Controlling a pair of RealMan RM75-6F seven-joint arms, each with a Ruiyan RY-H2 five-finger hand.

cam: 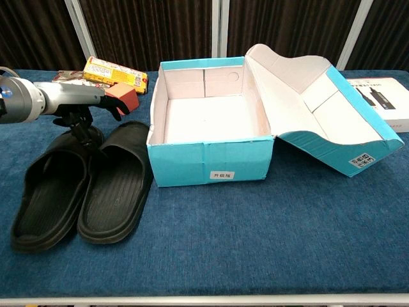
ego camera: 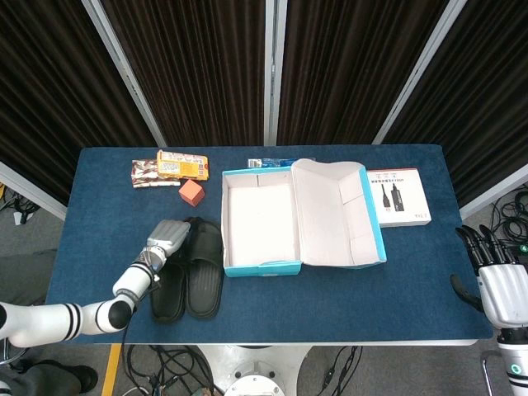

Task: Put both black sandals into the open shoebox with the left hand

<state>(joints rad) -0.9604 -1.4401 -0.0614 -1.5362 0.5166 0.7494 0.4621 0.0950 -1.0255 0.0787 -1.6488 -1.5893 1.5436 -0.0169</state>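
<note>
Blue table bears non-task items. Orange cube lies near the rear left. Behind it, a yellow snack pack sits beside a brown wrapper. White boxed cable package lies at far right. Dark curtains hang behind.

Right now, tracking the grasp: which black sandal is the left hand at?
The inner sandal, next to the shoebox; the left hand is over its toe end.
</note>
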